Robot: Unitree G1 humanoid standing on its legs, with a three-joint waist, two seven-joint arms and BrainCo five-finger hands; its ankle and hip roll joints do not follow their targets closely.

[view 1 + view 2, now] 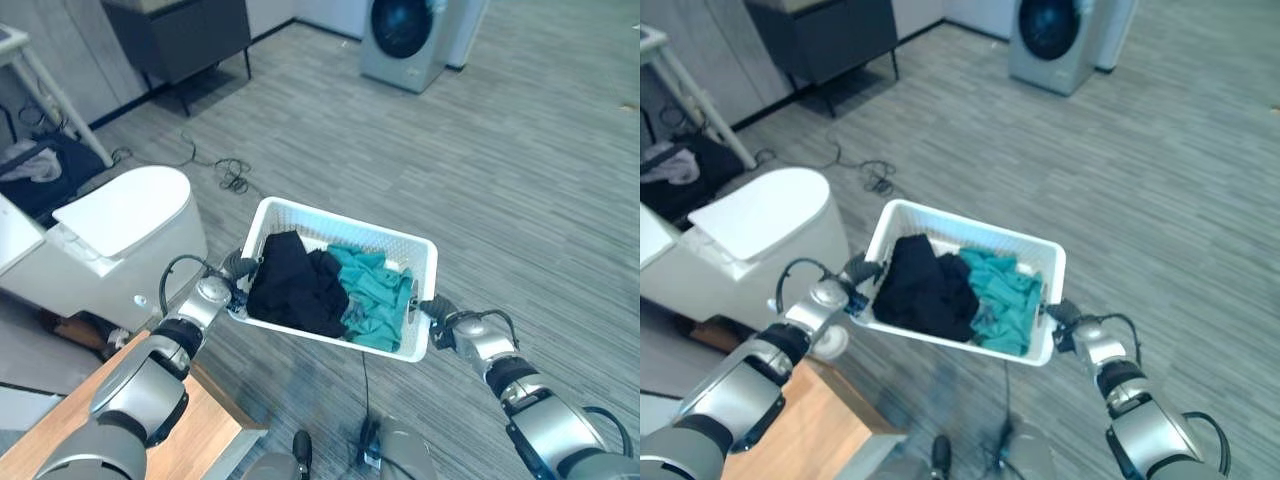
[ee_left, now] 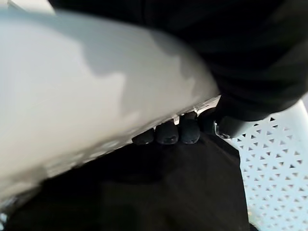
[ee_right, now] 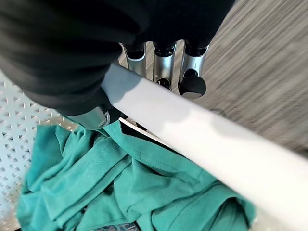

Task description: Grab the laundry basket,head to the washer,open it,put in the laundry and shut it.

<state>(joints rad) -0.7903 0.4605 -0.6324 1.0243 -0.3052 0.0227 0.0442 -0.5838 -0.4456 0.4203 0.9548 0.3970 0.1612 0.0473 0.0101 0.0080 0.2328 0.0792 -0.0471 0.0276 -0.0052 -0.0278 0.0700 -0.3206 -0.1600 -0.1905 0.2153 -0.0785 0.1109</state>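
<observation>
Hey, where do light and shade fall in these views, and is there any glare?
Left eye view: even room light, no hard glare; the white toilet is brightest, and the floor darkens under the laundry basket. Left wrist view: soft shade mottles the basket's pale rim, with the left hand curled on it. Right wrist view: the right hand grips the bright rim; the teal garment is evenly lit.

White toilet (image 1: 120,235), lid closed; dark cabinet (image 1: 180,35) beyond it; wooden worktop (image 1: 150,435) corner just beside toilet; grey plank floor (image 1: 520,180) throughout.
</observation>
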